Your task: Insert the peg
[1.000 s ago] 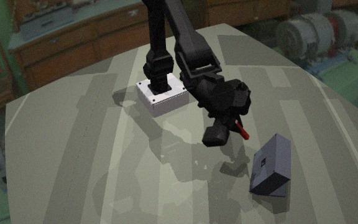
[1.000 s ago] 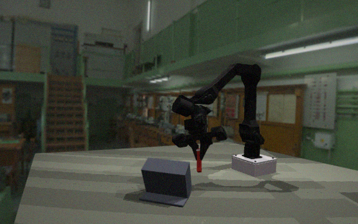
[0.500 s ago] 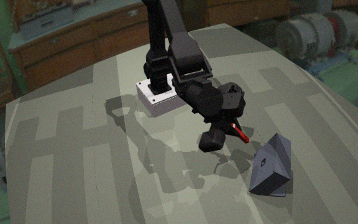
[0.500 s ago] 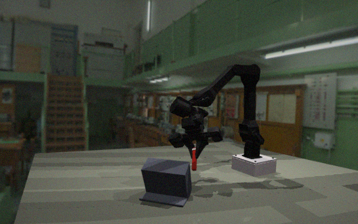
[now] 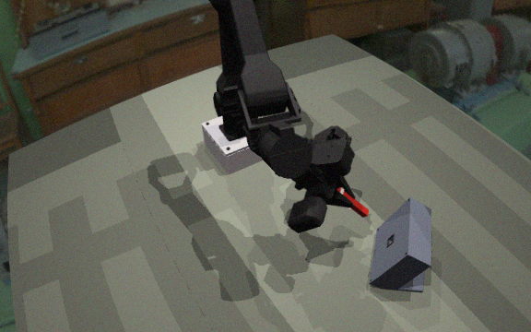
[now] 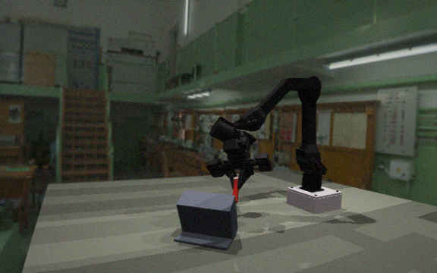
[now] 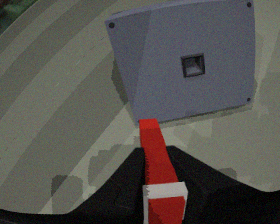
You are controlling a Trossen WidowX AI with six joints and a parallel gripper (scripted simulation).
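Observation:
A red peg (image 5: 357, 205) (image 6: 235, 192) (image 7: 159, 157) with flat sides and a white band near its top is held tilted in the air. My gripper (image 5: 345, 199) (image 6: 237, 185) (image 7: 153, 155) is shut on it, above the table. The blue-grey sloped panel (image 5: 392, 263) (image 6: 207, 202) (image 7: 163, 60) stands in front of the gripper. Its square hole (image 5: 390, 240) (image 7: 193, 65) is empty and shows in the top view and in the wrist view; the exterior camera sees the panel's back. In the wrist view the peg's free end lies over the panel's lower left corner, apart from the hole.
The arm's white base (image 5: 235, 159) (image 6: 314, 202) stands on the table (image 5: 72, 286) (image 6: 108, 258) behind the gripper. Small dark dots mark the corners of the panel face. The arm's shadows fall on the table.

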